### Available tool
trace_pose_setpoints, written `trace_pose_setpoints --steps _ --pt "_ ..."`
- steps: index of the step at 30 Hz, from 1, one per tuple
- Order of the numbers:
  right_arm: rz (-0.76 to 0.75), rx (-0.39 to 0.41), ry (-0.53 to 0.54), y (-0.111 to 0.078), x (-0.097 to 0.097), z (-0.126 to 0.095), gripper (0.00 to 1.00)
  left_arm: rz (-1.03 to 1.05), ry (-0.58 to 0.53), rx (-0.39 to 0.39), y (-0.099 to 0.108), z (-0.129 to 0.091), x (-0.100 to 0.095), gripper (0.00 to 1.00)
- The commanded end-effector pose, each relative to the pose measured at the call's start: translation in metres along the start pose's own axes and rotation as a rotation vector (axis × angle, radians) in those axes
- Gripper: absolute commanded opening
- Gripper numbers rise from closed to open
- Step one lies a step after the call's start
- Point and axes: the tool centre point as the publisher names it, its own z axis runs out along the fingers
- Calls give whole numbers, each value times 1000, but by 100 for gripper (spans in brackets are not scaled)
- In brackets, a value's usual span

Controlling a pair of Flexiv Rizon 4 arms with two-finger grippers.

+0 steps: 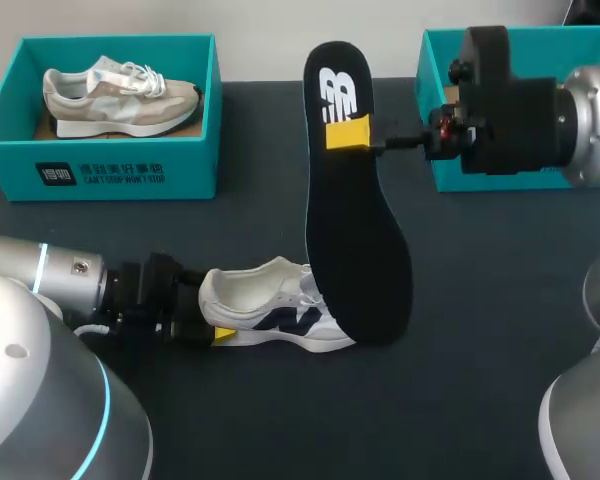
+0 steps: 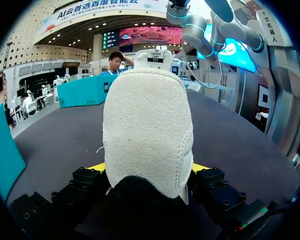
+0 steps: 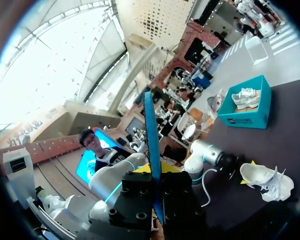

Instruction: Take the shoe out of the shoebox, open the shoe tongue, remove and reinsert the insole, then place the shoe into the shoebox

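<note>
The left gripper is clamping the heel of the white low-top sneaker with a navy side mark, which is lying on its sole on the dark table with its toe pointing towards the right arm. From the left wrist the yellow fingertips are pressing on both sides of the pale suede heel, but in the overhead view only one tip is showing, the other being hidden behind the shoe. The right gripper is pinching the long black foam insole near its heel end, one yellow pad showing on the printed face and its partner hidden behind. The insole's far end is covering the sneaker's toe, so whether the two are touching is impossible to tell. From the right wrist the insole is appearing edge-on as a thin strip running up between the fingers. The teal cardboard shoebox at the right is sitting half hidden behind the right arm, its inside only partly in sight. The teal cardboard shoebox at the left is holding a beige and white sneaker.
</note>
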Motion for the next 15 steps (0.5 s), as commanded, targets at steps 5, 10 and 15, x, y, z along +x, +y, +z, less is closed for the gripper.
trace_pose_setpoints --steps 5,10,15 --pt "2 -68 -13 -7 13 3 0 -7 1 -9 -3 -8 5 35" --pt "2 -68 -13 -7 13 3 0 -24 2 -8 -7 -19 7 100" --pt "2 -68 -13 -7 13 3 0 -56 -16 -53 -8 -26 6 100"
